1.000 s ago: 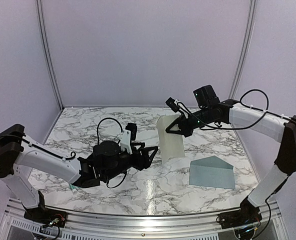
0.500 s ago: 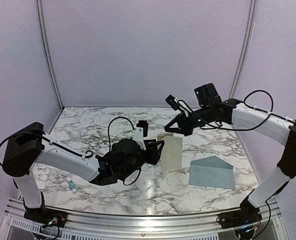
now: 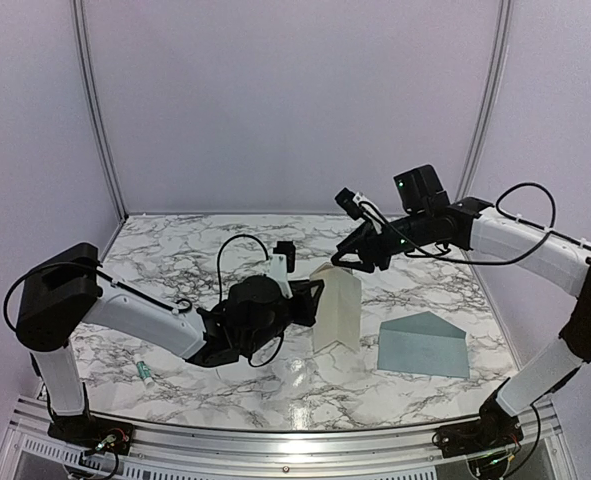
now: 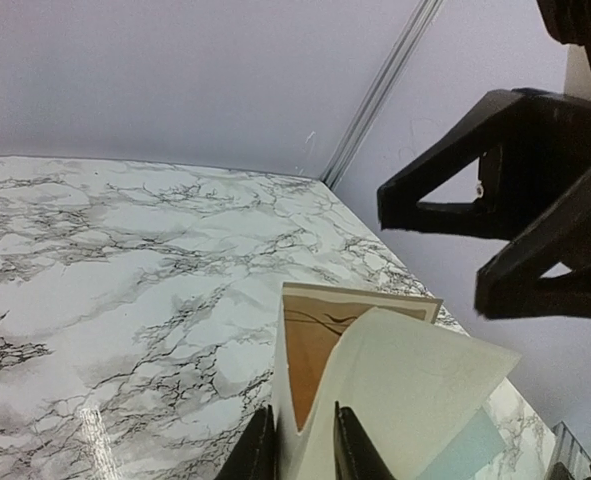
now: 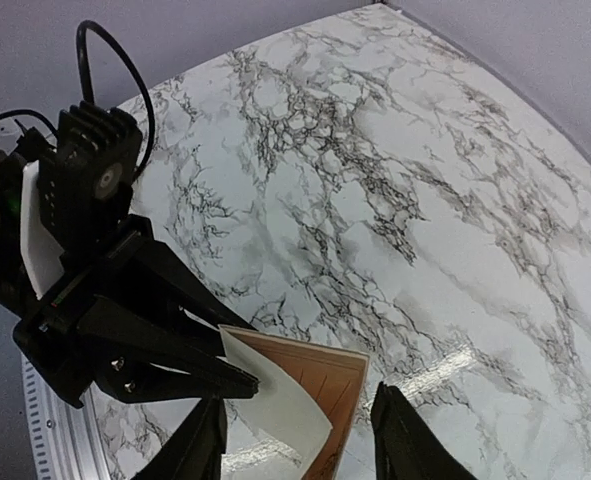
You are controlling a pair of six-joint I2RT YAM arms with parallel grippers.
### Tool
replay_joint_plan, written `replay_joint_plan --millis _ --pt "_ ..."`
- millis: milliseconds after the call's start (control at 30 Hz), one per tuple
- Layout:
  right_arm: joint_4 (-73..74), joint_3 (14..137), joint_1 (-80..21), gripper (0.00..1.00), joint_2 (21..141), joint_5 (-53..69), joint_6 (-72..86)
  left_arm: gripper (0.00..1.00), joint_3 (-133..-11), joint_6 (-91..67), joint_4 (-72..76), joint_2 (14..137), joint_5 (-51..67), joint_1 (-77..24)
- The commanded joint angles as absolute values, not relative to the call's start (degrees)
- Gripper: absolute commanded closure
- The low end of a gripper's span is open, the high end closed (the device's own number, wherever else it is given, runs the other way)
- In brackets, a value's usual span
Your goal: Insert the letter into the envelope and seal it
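Letter [image 3: 341,305] passed from right tool [image 3: 345,264] to left tool [image 3: 316,300].

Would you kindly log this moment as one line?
left fingers: pinching letter | right fingers: open above letter | envelope: flat on table

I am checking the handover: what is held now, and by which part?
The left gripper pinches the letter at the side edge nearest that arm; the right gripper stands open over its top, holding nothing.
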State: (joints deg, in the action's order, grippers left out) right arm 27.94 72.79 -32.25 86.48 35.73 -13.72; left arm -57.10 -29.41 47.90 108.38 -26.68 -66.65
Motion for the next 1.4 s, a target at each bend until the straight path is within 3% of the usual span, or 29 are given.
replay_joint_plan --millis 0,133,300,867,1200,1267,1367 --pt "29.5 73.2 -31.6 0.48 81.5 32.1 -17.5 0.79 -58.8 -28.2 48.0 110.3 -24.9 -66.5" --pt "30.3 67.8 -31.1 0.37 78.8 30.5 -20.8 0.86 -59.5 -29.0 47.9 111.6 -23.3 -65.9" --pt "31.6 60.8 -30.0 0.31 76.2 31.6 -25.4 0.90 -58.5 -28.8 47.9 111.1 -23.1 -65.8" --pt "22.5 57.4 -28.4 0.33 81.5 39.1 -25.1 0.93 -52.2 -34.1 54.8 109.3 -17.2 -61.2" --pt "17.5 60.7 -32.0 0.34 90.6 32.9 -19.1 0.97 -50.5 -43.3 58.7 110.2 -12.8 -58.9" --pt "16.9 61.4 -32.1 0.36 91.8 33.2 -18.4 0.97 -50.4 -44.4 59.0 110.3 -12.2 -58.8" --pt "15.5 61.9 -32.6 0.47 93.4 33.7 -18.3 0.97 -50.4 -45.4 59.4 110.4 -11.6 -58.6"
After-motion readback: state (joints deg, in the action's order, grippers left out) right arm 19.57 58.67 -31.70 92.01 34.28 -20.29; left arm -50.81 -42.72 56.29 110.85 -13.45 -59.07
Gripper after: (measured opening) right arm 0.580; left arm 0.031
